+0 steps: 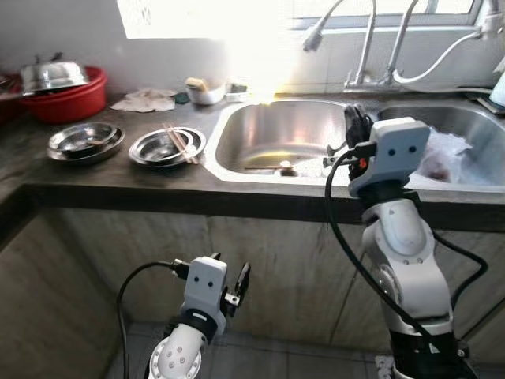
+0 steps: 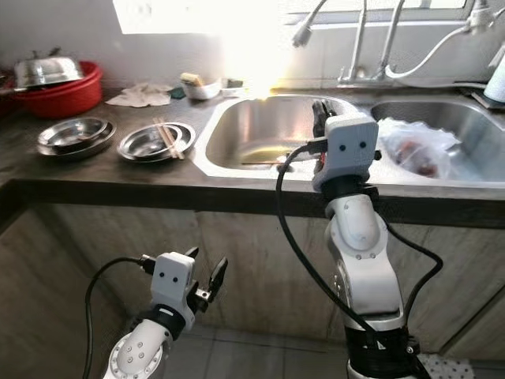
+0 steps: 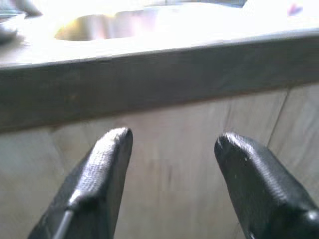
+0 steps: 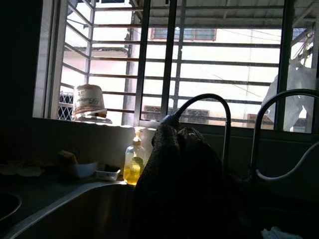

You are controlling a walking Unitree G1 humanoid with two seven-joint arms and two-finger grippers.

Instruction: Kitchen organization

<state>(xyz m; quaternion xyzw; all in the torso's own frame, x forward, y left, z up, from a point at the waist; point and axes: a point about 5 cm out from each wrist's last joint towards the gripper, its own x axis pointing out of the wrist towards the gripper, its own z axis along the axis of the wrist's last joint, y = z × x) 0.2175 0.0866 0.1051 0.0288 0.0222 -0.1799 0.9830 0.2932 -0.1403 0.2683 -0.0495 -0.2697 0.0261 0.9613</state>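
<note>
Right gripper (image 1: 357,120) raised over the sink (image 1: 260,126) rim, fingers pressed together, chopsticks (image 1: 180,142) across a steel bowl (image 1: 162,150) well off to its left; left gripper (image 1: 230,280) spread below the counter (image 1: 118,181).

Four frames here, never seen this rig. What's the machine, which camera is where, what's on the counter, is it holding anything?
A humanoid robot with two silver arms, each ending in two black fingers. The two wide pictures come from its head, looking down at a kitchen counter. The other two come from wrist cameras looking along the fingers. The right gripper is raised at the front rim of the left sink basin, fingers closed, holding nothing visible. The left gripper hangs open below the counter, empty. On the counter: steel bowls, another with chopsticks, a red basin.
</note>
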